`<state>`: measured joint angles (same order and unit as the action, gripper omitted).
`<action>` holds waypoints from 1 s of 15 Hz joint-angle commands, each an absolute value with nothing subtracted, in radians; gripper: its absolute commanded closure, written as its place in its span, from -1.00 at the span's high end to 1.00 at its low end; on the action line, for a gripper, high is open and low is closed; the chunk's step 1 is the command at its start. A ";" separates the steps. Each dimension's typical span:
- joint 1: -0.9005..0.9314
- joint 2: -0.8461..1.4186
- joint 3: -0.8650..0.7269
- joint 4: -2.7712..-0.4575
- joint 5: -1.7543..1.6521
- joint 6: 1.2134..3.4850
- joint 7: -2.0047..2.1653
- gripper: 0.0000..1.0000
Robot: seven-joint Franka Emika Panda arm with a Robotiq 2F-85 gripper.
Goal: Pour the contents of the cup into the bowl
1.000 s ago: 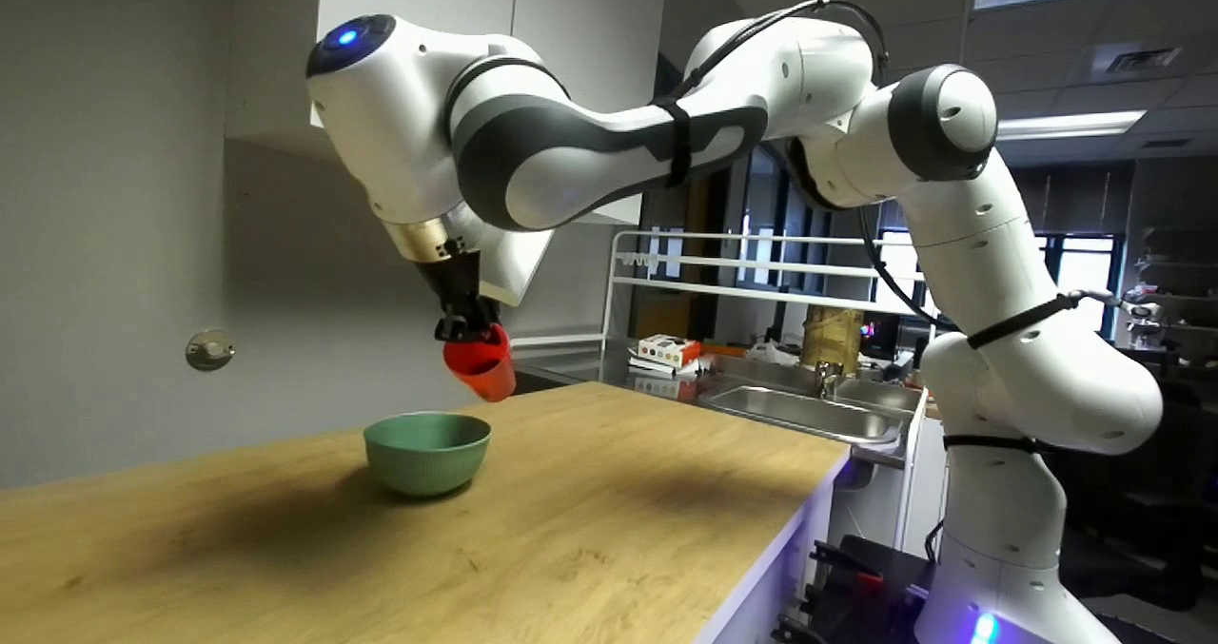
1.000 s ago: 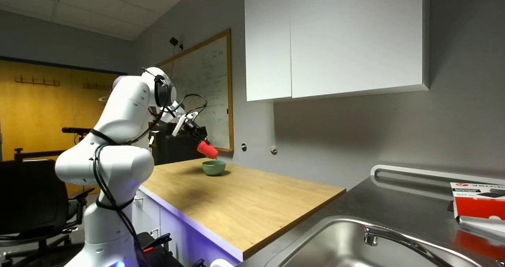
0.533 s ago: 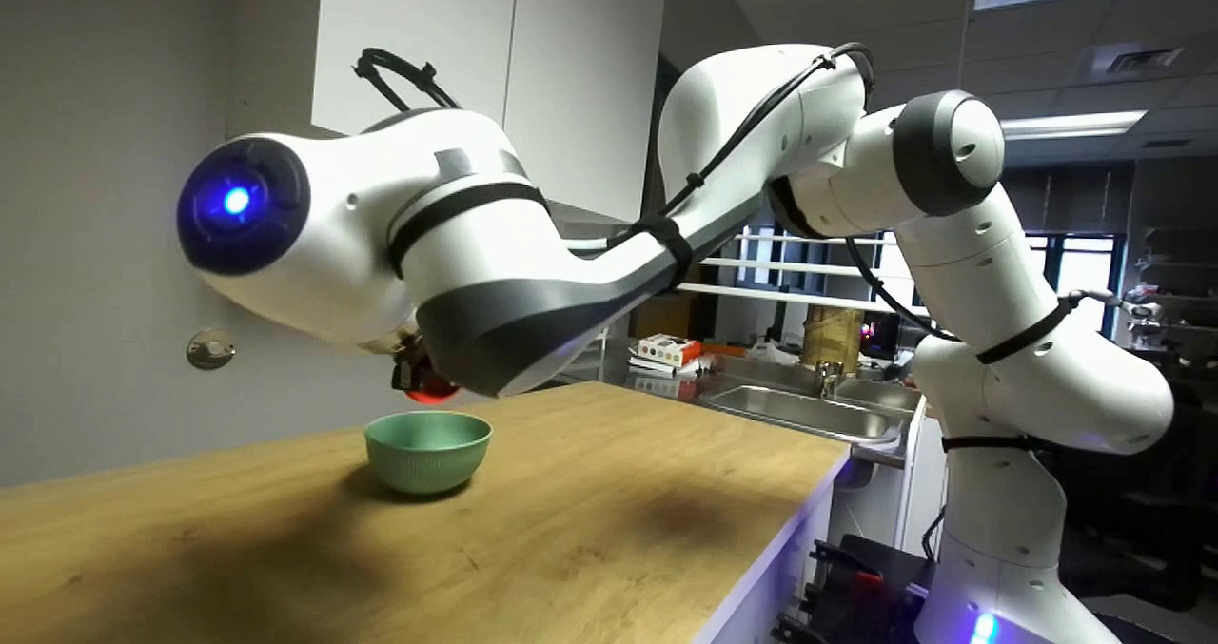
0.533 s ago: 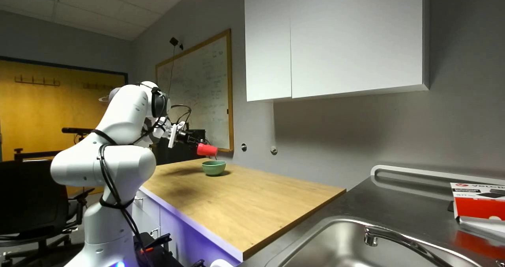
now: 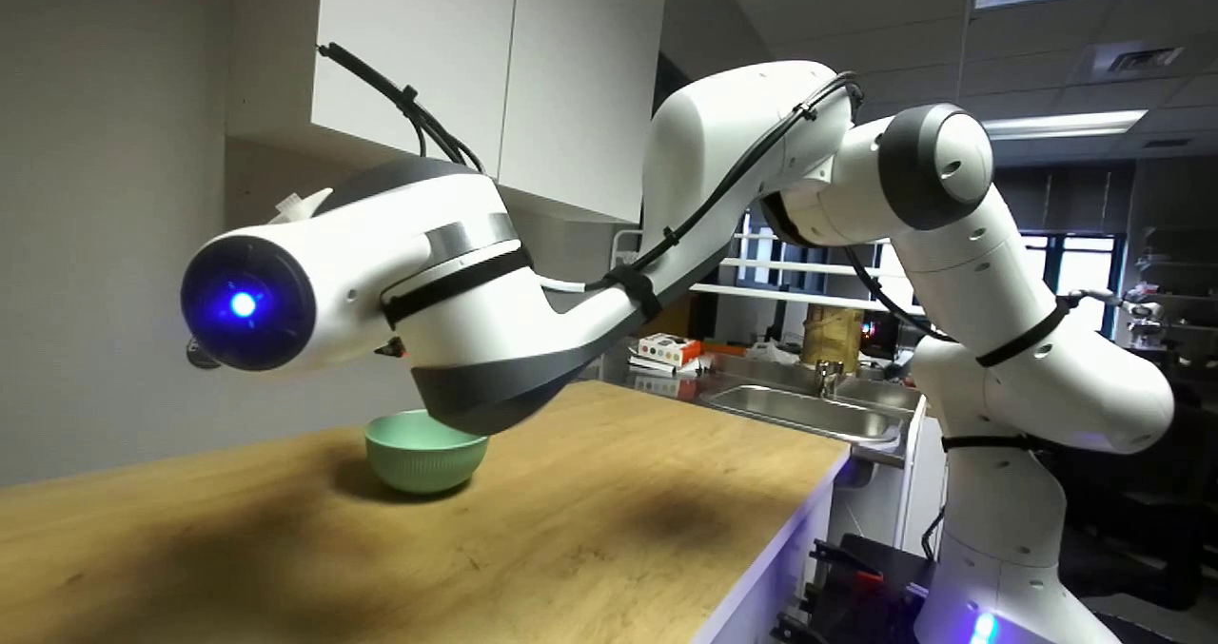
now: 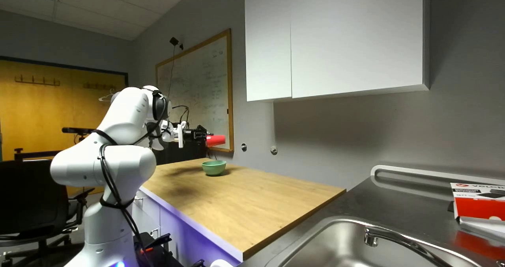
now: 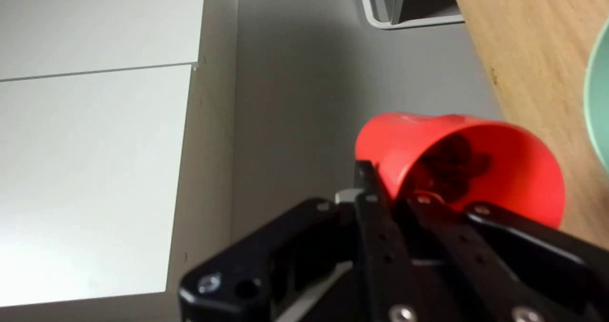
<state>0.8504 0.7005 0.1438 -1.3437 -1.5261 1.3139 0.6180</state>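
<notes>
The red cup point(image 7: 514, 165) lies on its side in the wrist view, its mouth facing right toward the bowl. Dark lumps show inside it. My gripper point(image 7: 397, 198) is shut on the cup's wall at the rim, one finger outside and one inside. In an exterior view the cup point(image 6: 216, 140) is held roughly level in the gripper point(image 6: 206, 136), apart from and above the green bowl point(image 6: 214, 168). The bowl point(image 5: 425, 458) stands upright on the counter; its edge also shows in the wrist view point(image 7: 600, 98). In the other exterior view the arm hides nearly all of the cup.
The wooden counter point(image 5: 590, 530) carries the bowl. A white wall cabinet point(image 6: 335, 38) hangs above, and a grey wall point(image 7: 295, 98) stands close behind the cup. A metal sink point(image 6: 343, 243) and a red-white box point(image 6: 479, 204) lie at the counter's far end.
The cup, held throughout, has turned from tilted downward to about level and risen slightly. The arm's wrist has swung lower and now hides the cup in an exterior view. The bowl has not moved.
</notes>
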 commanded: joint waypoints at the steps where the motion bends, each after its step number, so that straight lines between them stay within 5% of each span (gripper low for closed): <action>1: 0.817 0.677 0.136 -1.375 -1.576 1.298 0.622 -0.97; 15: 0.727 0.599 0.164 -1.603 -1.700 1.173 0.746 -0.97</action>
